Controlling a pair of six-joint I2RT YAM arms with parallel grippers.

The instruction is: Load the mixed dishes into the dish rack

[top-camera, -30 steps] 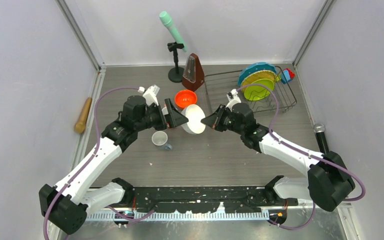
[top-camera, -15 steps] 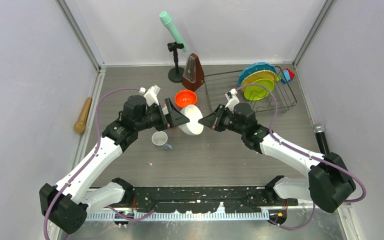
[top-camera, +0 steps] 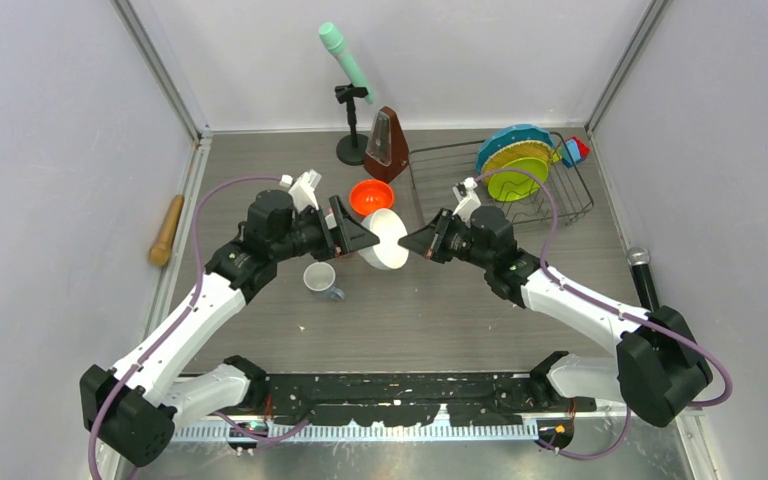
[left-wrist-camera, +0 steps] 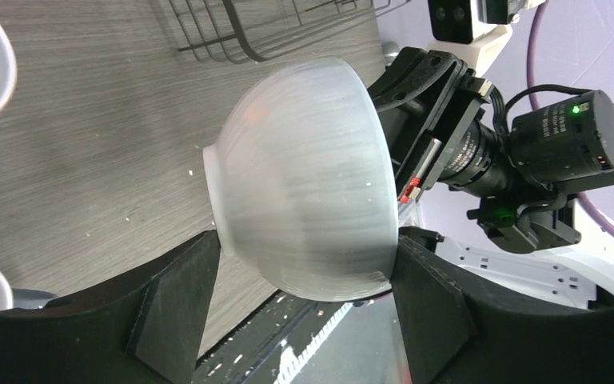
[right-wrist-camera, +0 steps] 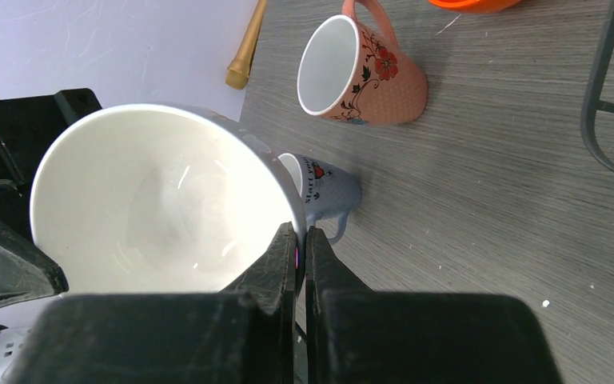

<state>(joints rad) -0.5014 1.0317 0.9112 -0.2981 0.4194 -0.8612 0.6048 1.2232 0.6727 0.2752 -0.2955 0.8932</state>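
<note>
The white bowl (top-camera: 385, 240) hangs on its side above the table between my two grippers. My left gripper (top-camera: 360, 238) spans it from foot to rim (left-wrist-camera: 308, 244), fingers against the bowl (left-wrist-camera: 304, 176). My right gripper (top-camera: 410, 243) is shut on the bowl's rim (right-wrist-camera: 302, 232), one finger inside the bowl (right-wrist-camera: 152, 200). The orange bowl (top-camera: 371, 196) sits behind. The small grey mug (top-camera: 320, 279) and the pinkish mug (right-wrist-camera: 364, 72) lie on the table below. The dish rack (top-camera: 460, 165) holds the teal plate (top-camera: 510, 140) and lime-green plate (top-camera: 517, 183).
A brown metronome (top-camera: 387, 143) and a mint microphone on a stand (top-camera: 345, 60) stand at the back. A wooden stick (top-camera: 167, 230) lies at the left wall, a black microphone (top-camera: 643, 275) at the right. A yellow plate (top-camera: 525, 154) is also in the rack.
My right gripper hardly moved and stayed shut on the bowl's rim. The bowl stayed in about the same place and pose. The last half second shows almost no motion.
</note>
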